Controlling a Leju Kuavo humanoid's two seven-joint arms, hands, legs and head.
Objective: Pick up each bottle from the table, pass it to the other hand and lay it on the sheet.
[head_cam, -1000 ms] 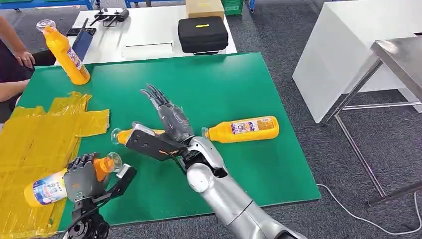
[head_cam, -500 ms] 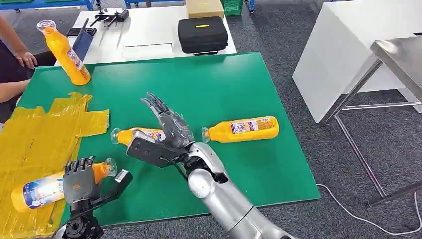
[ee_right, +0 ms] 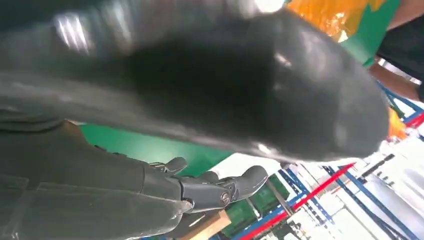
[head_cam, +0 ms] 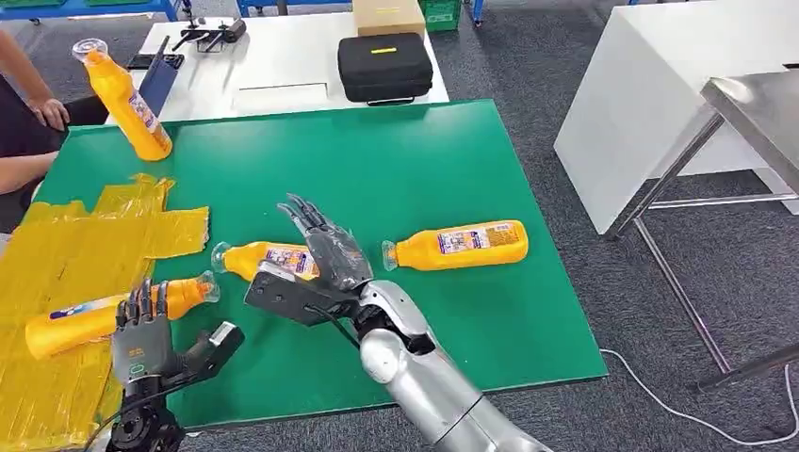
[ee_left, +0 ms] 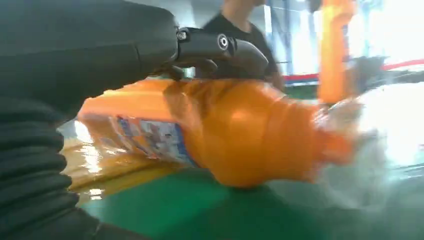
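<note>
An orange bottle (head_cam: 89, 317) (ee_left: 240, 130) lies on its side on the yellow sheet (head_cam: 66, 254), its clear cap (head_cam: 209, 286) reaching over the green mat. My left hand (head_cam: 143, 339) (ee_left: 100, 55) stands just in front of it, fingers raised and thumb spread away, gripping nothing. My right hand (head_cam: 320, 247) (ee_right: 200, 90) is held flat with its fingers stretched out, above a second orange bottle (head_cam: 264, 256) lying mid-table. A third bottle (head_cam: 462, 243) lies to the right of it. Another bottle (head_cam: 124, 99) stands tilted at the mat's far left corner.
The green mat (head_cam: 396, 160) covers the table. A person's arms (head_cam: 33, 99) rest at the far left edge. Behind it is a white table with a black case (head_cam: 384, 64) and a cardboard box (head_cam: 387, 15). A white table and a steel table (head_cam: 754, 104) stand to the right.
My left hand has carried its bottle left and down onto the yellow sheet and loosened its grip. My right hand has come down slightly over the middle bottle.
</note>
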